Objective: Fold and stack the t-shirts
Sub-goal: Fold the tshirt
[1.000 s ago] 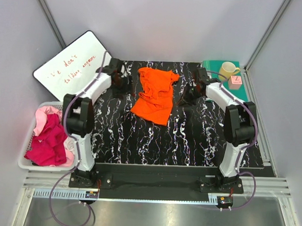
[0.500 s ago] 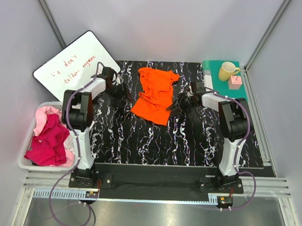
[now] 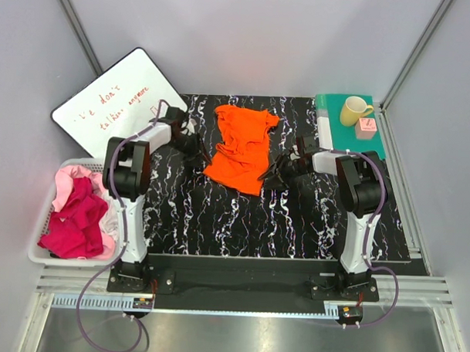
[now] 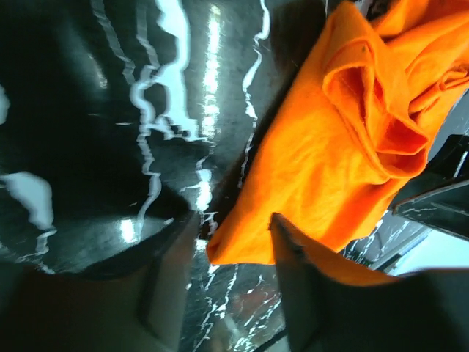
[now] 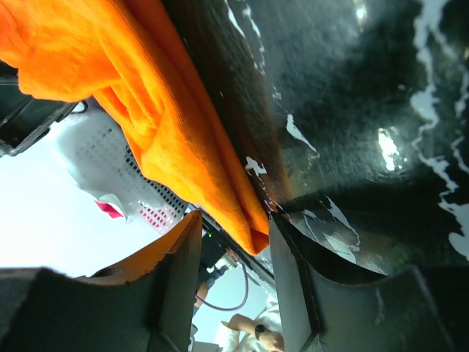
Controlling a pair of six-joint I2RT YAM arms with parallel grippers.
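Mid-desk: orange t-shirt (image 3: 240,149), bunched and partly doubled over itself on the black, white-veined desk (image 3: 218,222). Broader crumpled end toward the far edge, slightly narrower flat end toward the arms. Well apart from the other garments: magenta t-shirt (image 3: 73,220) and pale pink t-shirt (image 3: 69,178), heaped in a white basket (image 3: 41,254) at the left.

Left gripper (image 4: 233,229) low at the shirt's near left corner. Fingers apart, corner of the hem lying in the gap, not pinched as far as visible. Right gripper (image 5: 234,220) low at the opposite near corner, also parted, with the tip of a folded edge between its fingers and the cloth still loose.

Handling, as a judgement: light, limp knit with no stiffness. Likely to sag wherever unsupported, crease at will, and slide readily over the glossy desk. Best taken at the two near corners, pinching every layer at the hem — a single-layer grab probably drags the fold open unevenly.

Textures: matte cloth with a fine knit grain, plain in the right wrist view. Soft rounded ridges and one deep rolled pleat near the middle. Hard reflective desk, bright glare streaks. Perforated plastic basket wall.
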